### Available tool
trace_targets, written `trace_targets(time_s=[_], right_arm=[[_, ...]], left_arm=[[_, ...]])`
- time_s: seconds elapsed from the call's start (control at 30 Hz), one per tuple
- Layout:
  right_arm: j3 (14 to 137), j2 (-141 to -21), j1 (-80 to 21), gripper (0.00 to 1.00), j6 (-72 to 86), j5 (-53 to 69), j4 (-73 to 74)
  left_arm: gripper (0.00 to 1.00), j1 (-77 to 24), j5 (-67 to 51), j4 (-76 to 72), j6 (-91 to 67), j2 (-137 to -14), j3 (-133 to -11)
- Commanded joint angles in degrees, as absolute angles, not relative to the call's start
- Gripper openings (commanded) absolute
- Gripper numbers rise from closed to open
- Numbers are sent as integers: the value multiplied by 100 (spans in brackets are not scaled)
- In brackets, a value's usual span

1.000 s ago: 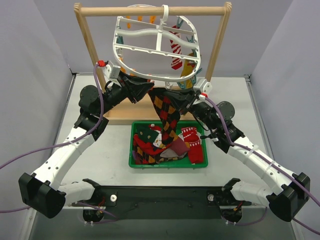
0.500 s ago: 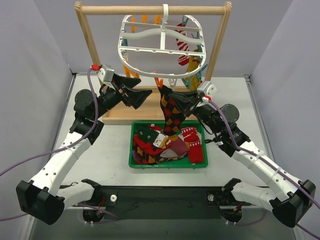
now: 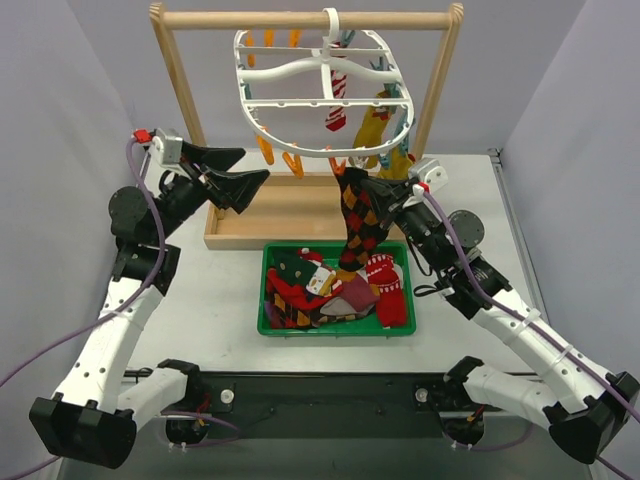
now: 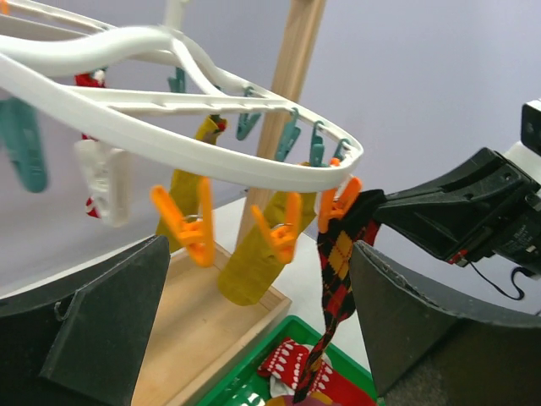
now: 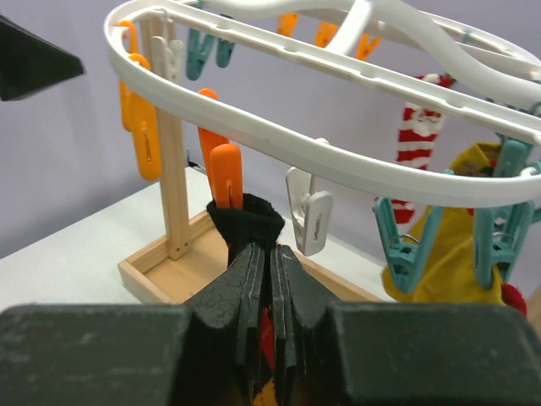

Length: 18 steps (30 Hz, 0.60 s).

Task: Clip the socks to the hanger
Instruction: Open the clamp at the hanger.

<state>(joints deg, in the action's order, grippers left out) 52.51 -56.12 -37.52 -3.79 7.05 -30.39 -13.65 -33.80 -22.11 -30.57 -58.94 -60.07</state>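
Right wrist view has it close up: the right fingers (image 5: 241, 288) are pressed together on the cuff of the diamond sock (image 5: 245, 218), and the cuff top touches an orange clip (image 5: 225, 173) on the hanger (image 5: 279, 135). Whether that clip bites, can't tell. From the top camera, the sock dangles over the green bin (image 3: 265, 295) mid-counter, with more socks (image 3: 300, 290) heaped inside. The left fingers (image 3: 238, 183) stand wide apart, off toward the far-left corner. The striped sock (image 3: 335, 115) and yellow sock (image 3: 372, 128) hang clipped above the far edge of the counter (image 3: 180, 330).
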Motion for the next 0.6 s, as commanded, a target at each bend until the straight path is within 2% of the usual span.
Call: trace_targets(time_s=[0.0,0.3,0.57], right_arm=[[5528,-5397,-3709,0,-457,35,-3120],[5528,-5326,-3709,0,-396,79,-3023],[5590,-5300,-3700,0,-334,272,-2953]], left_arm=[[97,-967,-3279,-2321,-3173,-5660,-5977],[97,-1063,-3199,-2434,-3015,-5915,-5985],[97,-1633,-3269,-2461,-2725,-6407,-6337]])
